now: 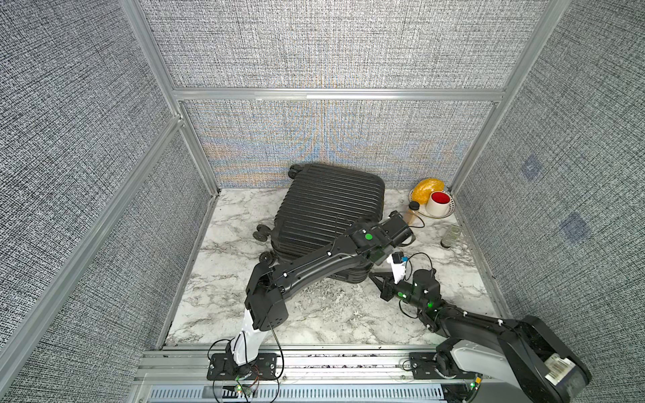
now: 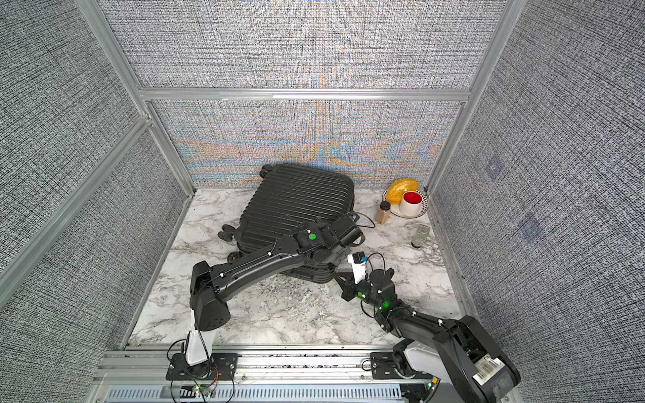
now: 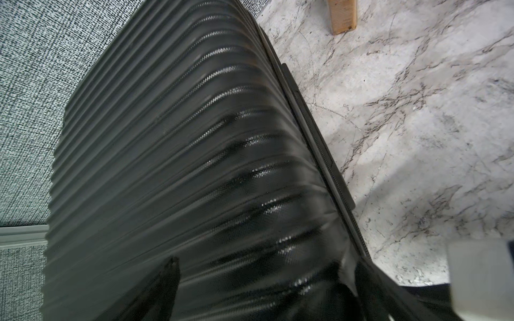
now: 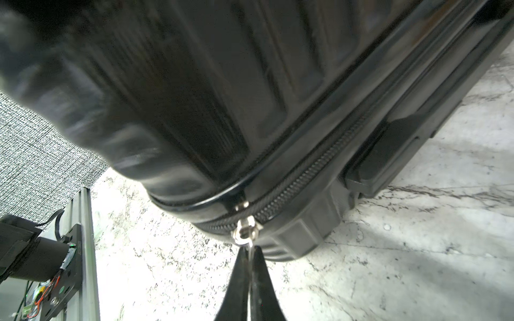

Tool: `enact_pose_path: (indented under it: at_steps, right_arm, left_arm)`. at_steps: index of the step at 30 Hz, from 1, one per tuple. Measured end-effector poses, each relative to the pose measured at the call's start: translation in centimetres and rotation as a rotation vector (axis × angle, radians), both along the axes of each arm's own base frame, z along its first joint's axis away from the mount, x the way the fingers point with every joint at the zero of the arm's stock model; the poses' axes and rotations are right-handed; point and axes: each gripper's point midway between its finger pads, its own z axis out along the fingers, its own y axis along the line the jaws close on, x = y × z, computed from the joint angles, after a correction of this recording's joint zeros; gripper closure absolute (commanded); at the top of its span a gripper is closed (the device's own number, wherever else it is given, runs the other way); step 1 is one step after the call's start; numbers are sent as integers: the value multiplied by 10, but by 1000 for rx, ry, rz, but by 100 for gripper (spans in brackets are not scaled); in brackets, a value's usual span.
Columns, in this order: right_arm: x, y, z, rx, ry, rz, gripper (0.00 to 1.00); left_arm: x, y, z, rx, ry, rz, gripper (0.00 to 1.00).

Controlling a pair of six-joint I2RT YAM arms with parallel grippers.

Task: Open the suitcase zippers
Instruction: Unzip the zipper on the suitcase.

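"Near the middle of both top views, what lay on the marble table (image 1: pixel 314 314)?"

"The suitcase (image 1: pixel 328 209) lay flat with its ribbed shell up. Its wheels pointed toward the frame's left and its far end was close to the back wall."

"And the right gripper (image 4: pixel 249 251)?"

"It reached in from the lower right to the case's near right-hand corner. In the right wrist view its jaws were pinched together on the metal pull (image 4: pixel 244 230). The pull sat on the zipper track (image 4: pixel 306 169) where the seam rounded that corner."

"Was the track parted?"

"The teeth running up and right from the pull looked meshed. Elsewhere I could not tell."

"The left gripper (image 3: pixel 267 291)?"

"Its arm stretched across the case from the lower left. In the left wrist view the jaws stood wide apart, one fingertip (image 3: pixel 169 266) over the ribbed shell and the other past the case's edge. I could not tell whether either touched."

"Anything else?"

"At the table's upper right corner stood a plate (image 1: pixel 447 213) carrying a white cup (image 1: pixel 438 206), red inside. A brown jar (image 2: pixel 383 213) stood just beside the plate. A small clear jar (image 1: pixel 451 235) lay lower in the frame, apart from the case."
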Motion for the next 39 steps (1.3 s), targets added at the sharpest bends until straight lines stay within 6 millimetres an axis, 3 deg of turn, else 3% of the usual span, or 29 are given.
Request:
enact_pose_path:
  at_steps: [11,19,25,36,39]
  right_arm:
    - [16,-20,3,-17,22,-88,100]
    - [32,-31,4,-24,54,-110,100]
    - [57,-37,2,-58,77,-127,100]
    - [104,-52,1,-134,47,-159,100]
    - [106,-51,2,-138,34,-150,100]
  left_arm:
    - [-2,-2,-13,-58,-6,33,1]
    - [-6,1,-10,-93,-3,35,1]
    - [-6,3,-12,-97,-4,41,1]
    - [-8,27,-17,-7,-9,72,1]
    - [-10,36,-16,9,-4,88,1]
